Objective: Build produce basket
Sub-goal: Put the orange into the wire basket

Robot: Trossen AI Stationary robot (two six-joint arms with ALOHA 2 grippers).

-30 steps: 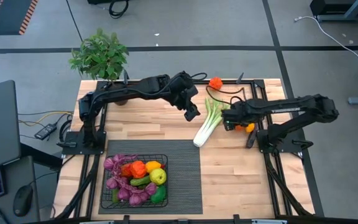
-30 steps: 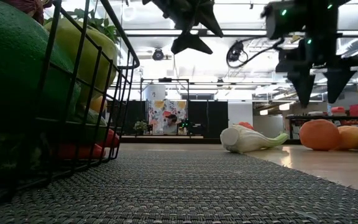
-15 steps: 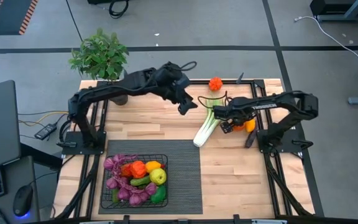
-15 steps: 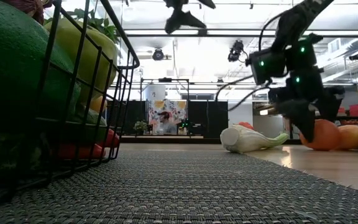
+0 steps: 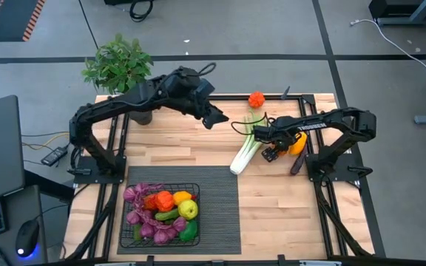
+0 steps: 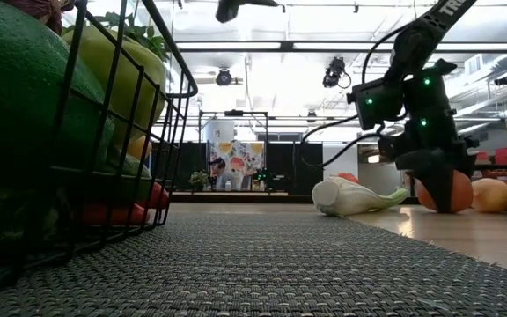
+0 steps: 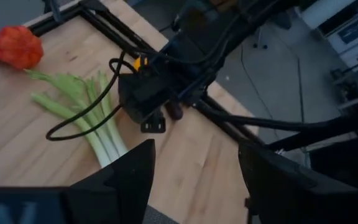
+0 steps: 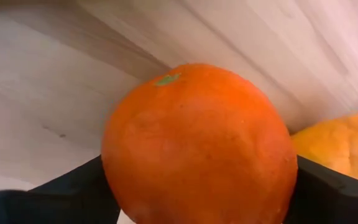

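Observation:
The black wire basket (image 5: 197, 188) stands on the dark mat at the near left and holds purple onions, a pepper, a lemon, a green apple and other produce. An orange (image 8: 197, 149) rests on the wood at the far right, next to a yellow-orange fruit (image 5: 297, 142). My right gripper (image 5: 272, 153) is open, down at the table, with one finger on each side of the orange. A leek (image 5: 244, 151) lies flat just left of it. A red pepper (image 5: 256, 99) sits at the far edge. My left gripper (image 5: 214, 117) is open and empty, high above the far middle. My right gripper comes at the orange from above, pointing down, one finger (image 8: 61, 190) on each side of it. The orange sits on the table. I cannot tell whether the fingers touch it.
A potted plant (image 5: 118, 65) stands at the far left corner. The ribbed mat (image 5: 220, 214) has free room right of the basket. The leek's white end (image 6: 328, 195) points toward the mat. Black frame rails run along the table's left, right and far edges.
My right gripper has come down from well above the table and a little toward the left edge, and now stands around the orange. My left gripper has risen and drawn back toward the far left. The produce has kept still.

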